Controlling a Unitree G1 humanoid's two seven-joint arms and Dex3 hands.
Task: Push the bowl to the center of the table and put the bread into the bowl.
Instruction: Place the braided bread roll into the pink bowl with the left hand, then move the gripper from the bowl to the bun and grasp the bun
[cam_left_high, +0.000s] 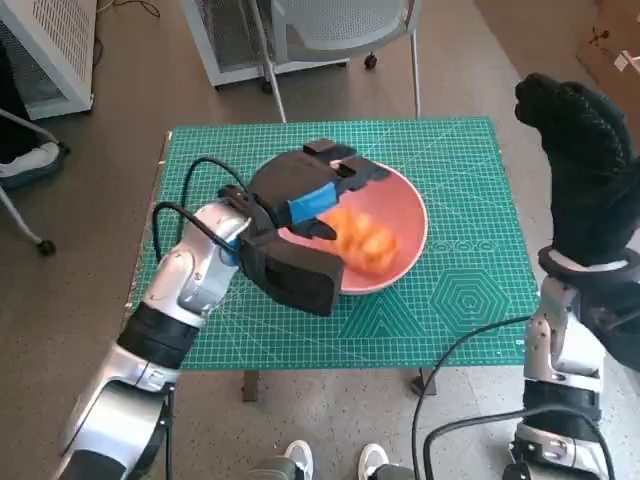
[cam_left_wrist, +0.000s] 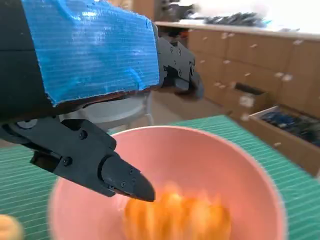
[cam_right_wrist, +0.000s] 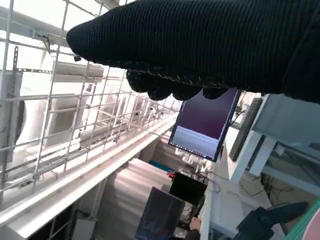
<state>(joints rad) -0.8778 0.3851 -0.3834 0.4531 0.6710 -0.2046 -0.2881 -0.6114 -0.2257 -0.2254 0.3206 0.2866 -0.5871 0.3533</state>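
Observation:
A pink bowl sits near the middle of the green cutting mat. An orange-yellow piece of bread lies inside it, blurred in the left wrist view. My left hand hovers over the bowl's left side with fingers apart and nothing in them; its black fingers spread above the bowl. My right hand is raised off the table's right edge, holding nothing I can see, its glove pointing up at a wire rack.
A chair stands behind the table's far edge. White furniture sits at the far left. A person's shoes show below the near edge. A small yellowish object lies beside the bowl in the left wrist view.

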